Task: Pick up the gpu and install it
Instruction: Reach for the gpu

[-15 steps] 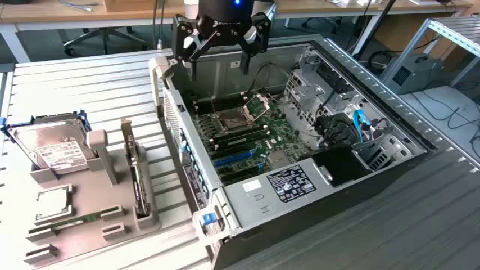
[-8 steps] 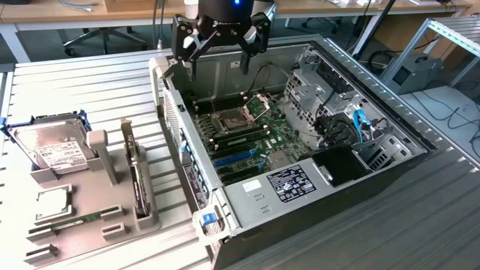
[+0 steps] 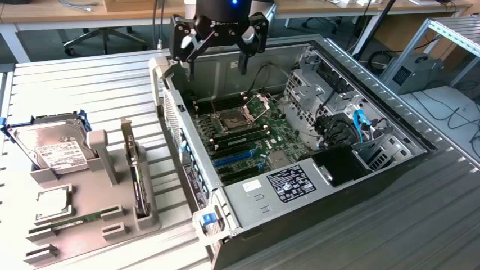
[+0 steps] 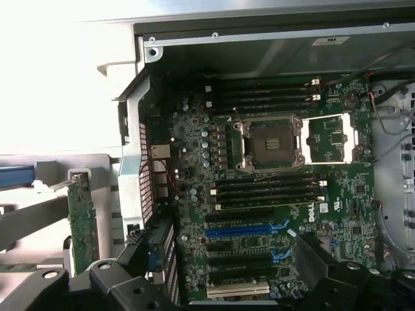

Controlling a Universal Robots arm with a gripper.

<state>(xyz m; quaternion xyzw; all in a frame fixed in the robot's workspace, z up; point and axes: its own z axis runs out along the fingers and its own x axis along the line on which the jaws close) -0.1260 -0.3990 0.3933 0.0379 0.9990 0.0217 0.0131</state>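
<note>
The gpu [image 3: 134,169] stands on edge in a slot of the grey holder [image 3: 101,185] at the exterior view's left, a slim card with its green board showing as the gpu [image 4: 83,220] in the wrist view. My gripper [image 3: 217,68] hangs high over the back end of the open computer case [image 3: 315,185], well away from the gpu. It is open, with nothing between its black fingers [image 4: 123,285]. Below it lies the motherboard [image 4: 272,194] with its blue expansion slots [image 4: 243,229].
The holder also carries a silver hard drive [image 3: 56,147], a square chip [image 3: 51,203] and a narrow green memory stick [image 3: 75,220]. Inside the case are the CPU socket [image 4: 271,144], a labelled power supply [image 3: 289,183], drive cages [image 3: 322,90] and cables. The case's left wall [image 3: 176,112] stands between holder and motherboard.
</note>
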